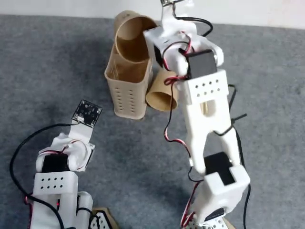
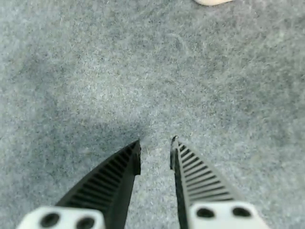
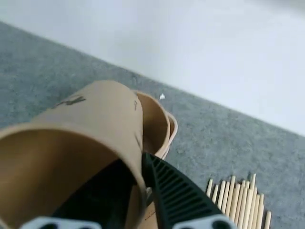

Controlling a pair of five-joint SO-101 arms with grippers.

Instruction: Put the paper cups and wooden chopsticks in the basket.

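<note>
High view, right gripper (image 3: 132, 167) pinching brown paper cup (image 1: 135, 38) at far end of beige perforated plastic basket (image 1: 125, 90), second paper cup (image 1: 161, 93) right of it, wooden chopsticks (image 3: 238, 200) on grey carpet (image 1: 57, 62), left gripper (image 2: 155, 148) spread, near left.

One basket (image 1: 126, 88) is counted on the tabletop (image 1: 47, 71). From above, two paper cups are made out: an upper cup (image 1: 136, 38) and a lower cup (image 1: 162, 93). In the right wrist view two are likewise counted, a near cup (image 3: 86, 138) and a far cup (image 3: 159, 124). One bundle of wooden chopsticks (image 3: 238, 200) is seen, with roughly ten ends showing; the exact number cannot be told. Two arms are counted, a left arm (image 1: 57, 176) and a right arm (image 1: 209, 109).
</note>
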